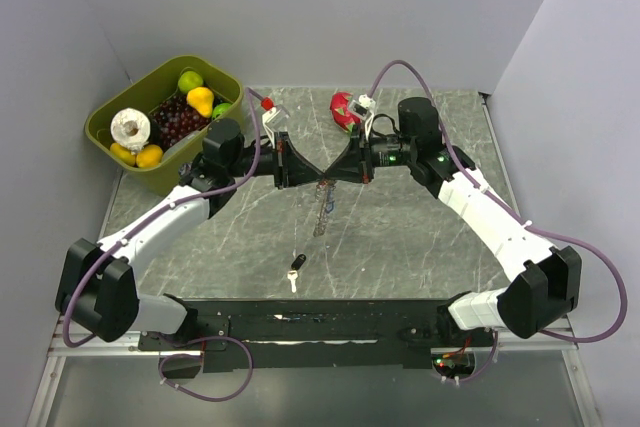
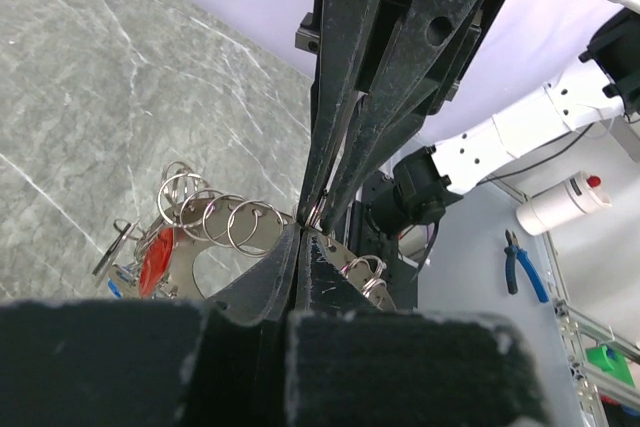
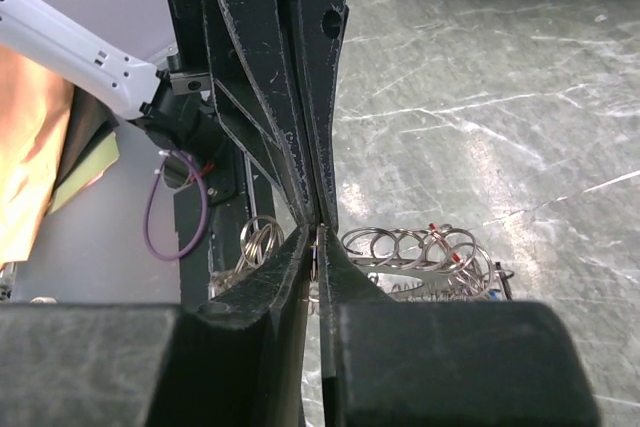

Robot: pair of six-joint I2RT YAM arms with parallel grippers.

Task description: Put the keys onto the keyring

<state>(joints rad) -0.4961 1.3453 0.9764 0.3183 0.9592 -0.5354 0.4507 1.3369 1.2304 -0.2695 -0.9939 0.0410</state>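
Observation:
The keyring (image 1: 322,209) is a thin grey-brown hoop edged with several small split rings. It hangs above the table between my two grippers. My left gripper (image 1: 312,174) and right gripper (image 1: 334,174) meet tip to tip, and both are shut on its top edge. In the left wrist view my left gripper (image 2: 300,232) pinches a small ring on the hoop (image 2: 184,255). In the right wrist view my right gripper (image 3: 317,243) pinches the same spot, and the hoop (image 3: 421,273) trails to the right. One black-headed key (image 1: 294,269) lies loose on the table below. A red tag (image 2: 155,259) hangs at the hoop's low end.
A green bin (image 1: 113,107) holding fruit stands at the back left. A red fruit (image 1: 343,107) lies behind the grippers. A black strip (image 1: 330,322) runs along the table's near edge.

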